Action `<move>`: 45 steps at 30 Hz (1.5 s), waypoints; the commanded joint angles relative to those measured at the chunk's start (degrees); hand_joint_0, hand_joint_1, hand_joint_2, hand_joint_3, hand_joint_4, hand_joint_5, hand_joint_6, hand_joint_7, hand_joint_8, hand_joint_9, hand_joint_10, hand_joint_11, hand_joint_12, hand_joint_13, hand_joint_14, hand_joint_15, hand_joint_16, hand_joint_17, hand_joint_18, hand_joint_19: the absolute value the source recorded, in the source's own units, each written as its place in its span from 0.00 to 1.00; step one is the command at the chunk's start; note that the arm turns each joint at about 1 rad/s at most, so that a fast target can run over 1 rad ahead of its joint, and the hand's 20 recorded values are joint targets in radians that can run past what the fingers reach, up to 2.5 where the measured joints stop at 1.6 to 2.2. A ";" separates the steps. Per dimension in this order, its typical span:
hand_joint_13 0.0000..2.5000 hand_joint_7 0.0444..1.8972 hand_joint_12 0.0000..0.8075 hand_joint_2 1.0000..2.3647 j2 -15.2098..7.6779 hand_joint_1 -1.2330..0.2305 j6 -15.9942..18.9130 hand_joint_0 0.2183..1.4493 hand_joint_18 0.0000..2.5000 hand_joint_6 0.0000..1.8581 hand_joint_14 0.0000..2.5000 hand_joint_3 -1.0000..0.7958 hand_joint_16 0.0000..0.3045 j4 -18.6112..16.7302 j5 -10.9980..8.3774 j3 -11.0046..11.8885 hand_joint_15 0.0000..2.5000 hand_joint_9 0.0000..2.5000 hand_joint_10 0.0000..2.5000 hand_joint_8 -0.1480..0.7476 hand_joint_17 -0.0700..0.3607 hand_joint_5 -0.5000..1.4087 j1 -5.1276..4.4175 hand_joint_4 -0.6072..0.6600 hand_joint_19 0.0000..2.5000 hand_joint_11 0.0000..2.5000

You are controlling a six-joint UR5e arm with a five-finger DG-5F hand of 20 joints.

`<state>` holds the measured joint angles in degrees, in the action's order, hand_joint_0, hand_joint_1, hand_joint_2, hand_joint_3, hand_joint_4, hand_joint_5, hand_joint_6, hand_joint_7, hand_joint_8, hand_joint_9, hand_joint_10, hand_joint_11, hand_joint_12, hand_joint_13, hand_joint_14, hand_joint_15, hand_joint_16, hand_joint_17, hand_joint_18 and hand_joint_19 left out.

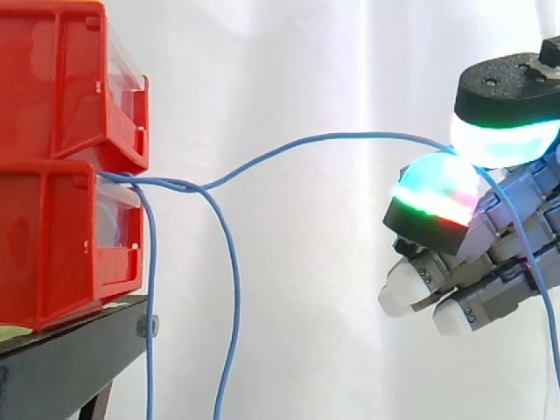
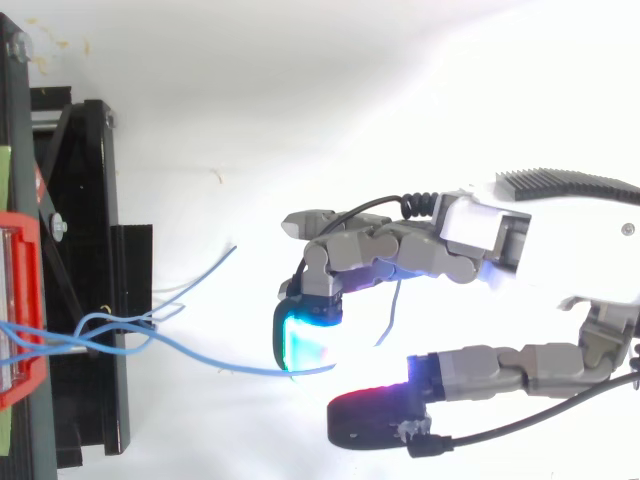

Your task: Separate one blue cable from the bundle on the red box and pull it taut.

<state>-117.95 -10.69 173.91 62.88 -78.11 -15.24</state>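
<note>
My hand (image 2: 478, 238) has grey segmented fingers (image 2: 385, 250) off a white shell (image 2: 572, 238). Farthest from that shell, black-backed fingertips (image 1: 435, 186) glow cyan, green and red.

No legible text, number, brand mark or sign is found on the red bins (image 1: 61, 105) or on the black stand (image 1: 70, 354). A pale green strip (image 2: 4, 180) beside the bins, seen from above, may be a label. Any print on it is too small to read.
</note>
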 commanded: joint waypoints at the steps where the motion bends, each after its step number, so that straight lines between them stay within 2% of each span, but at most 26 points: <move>1: 0.07 0.71 0.46 0.08 0.00 0.38 -0.39 0.29 0.09 0.30 0.00 0.49 0.22 0.02 0.05 0.06 0.02 0.19 0.00 0.50 0.51 0.25 -0.05 0.60 0.01 0.03; 17: 0.07 0.70 0.45 0.09 0.00 0.38 -0.39 0.29 0.10 0.30 0.00 0.48 0.21 0.02 -0.04 -0.02 0.02 0.20 0.00 0.51 0.50 0.25 -0.05 0.60 0.02 0.04; 18: 0.08 0.72 0.45 0.04 0.00 0.37 -0.39 0.30 0.10 0.29 0.00 0.49 0.21 -0.07 -0.04 -0.02 0.02 0.20 0.00 0.51 0.50 0.25 -0.05 0.60 0.01 0.04; 22: 0.08 0.72 0.45 0.04 0.00 0.37 -0.39 0.30 0.10 0.29 0.00 0.49 0.21 0.02 -0.04 -0.02 0.02 0.20 0.00 0.50 0.49 0.25 -0.05 0.60 0.02 0.04; 37: 0.14 0.70 0.44 0.06 0.00 0.37 -0.39 0.29 0.13 0.30 0.00 0.48 0.20 -0.07 -0.04 -0.02 0.03 0.24 0.00 0.50 0.48 0.25 -0.05 0.60 0.01 0.07; 41: 0.16 0.69 0.47 0.08 0.00 0.37 -0.39 0.29 0.15 0.30 0.00 0.47 0.20 -0.07 -0.04 -0.02 0.04 0.27 0.00 0.53 0.48 0.25 0.04 0.62 0.01 0.08; 45: 0.18 0.70 0.45 0.09 0.00 0.37 -0.39 0.29 0.16 0.30 0.00 0.47 0.19 -0.07 -0.04 -0.02 0.05 0.28 0.00 0.52 0.47 0.25 0.04 0.61 0.01 0.09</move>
<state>-117.95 -11.07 173.85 62.84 -78.11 -15.26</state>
